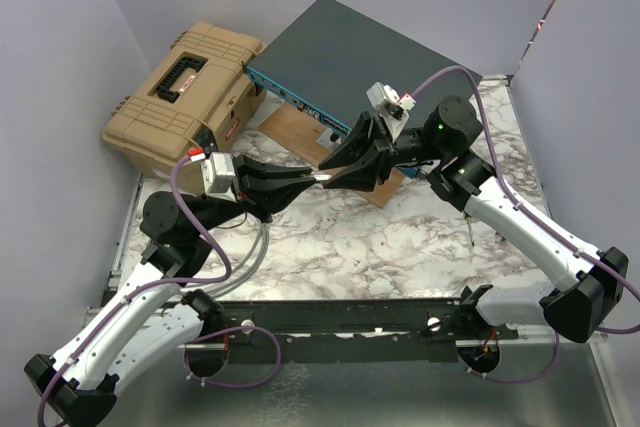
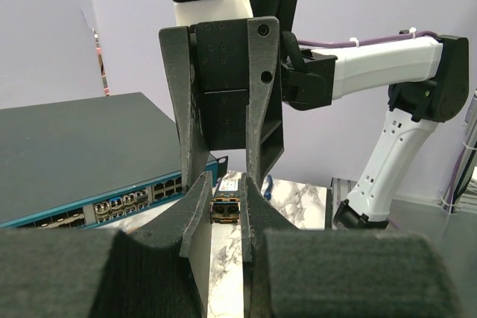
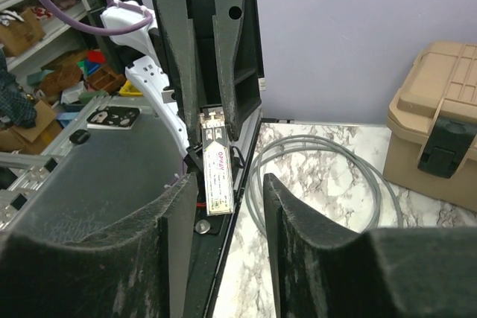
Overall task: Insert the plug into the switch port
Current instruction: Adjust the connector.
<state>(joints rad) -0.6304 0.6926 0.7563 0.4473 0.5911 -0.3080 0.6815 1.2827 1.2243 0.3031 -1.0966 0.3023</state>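
While the left jaws pinch the small silver metal plug [image 3: 217, 169] above the white marbled counter [image 1: 400, 237], the right jaws stand spread around it, apart from the large flat dark grey-teal metal switch [image 1: 350, 52] at the far side.

Marble table [image 1: 400, 237]: toolbox [image 1: 180, 97], board [image 1: 295, 132], cable [image 3: 322, 140]

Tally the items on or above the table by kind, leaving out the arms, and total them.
switch: 1
plug: 1
tan toolbox: 1
wooden board: 1
grey cable coil: 1
screwdriver: 1
Total: 6
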